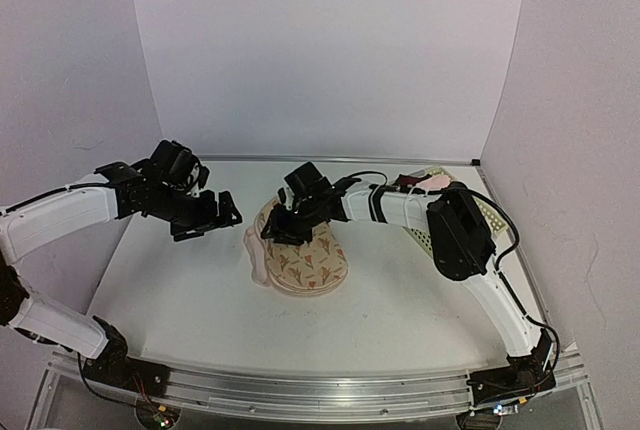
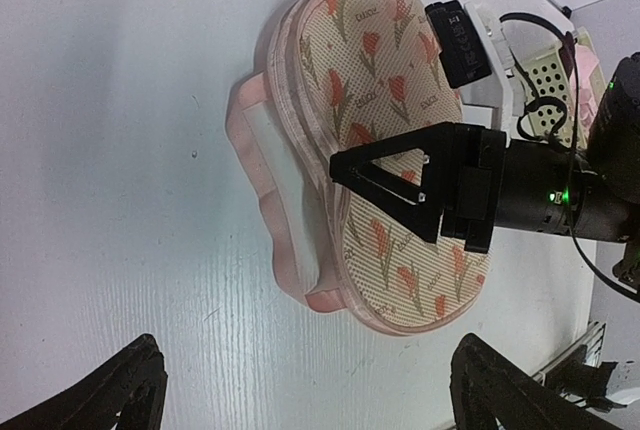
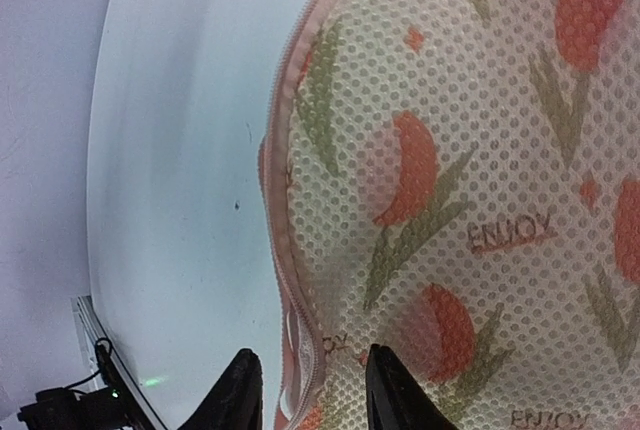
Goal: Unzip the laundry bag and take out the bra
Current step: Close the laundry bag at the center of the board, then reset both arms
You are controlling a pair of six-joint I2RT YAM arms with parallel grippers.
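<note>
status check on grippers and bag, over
left gripper open, hovering left of laundry bag. right gripper slightly open at its zip rim. bra not seen. nothing blocking.

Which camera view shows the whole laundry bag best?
The left wrist view: the laundry bag appears nearly whole, rim included. The top external view shows it small and partly covered; the right wrist view shows only close-up mesh and zip.

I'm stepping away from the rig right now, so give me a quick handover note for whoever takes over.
Left gripper: jaws wide open, hovering left of the laundry bag.
Right gripper: jaws slightly apart, straddling the bag's zip rim.
Laundry bag: centre of the table, left edge gaping, pale lining showing.
Done: zip seems partly open.
To do: finish unzipping, take out the bra, not visible yet.
</note>
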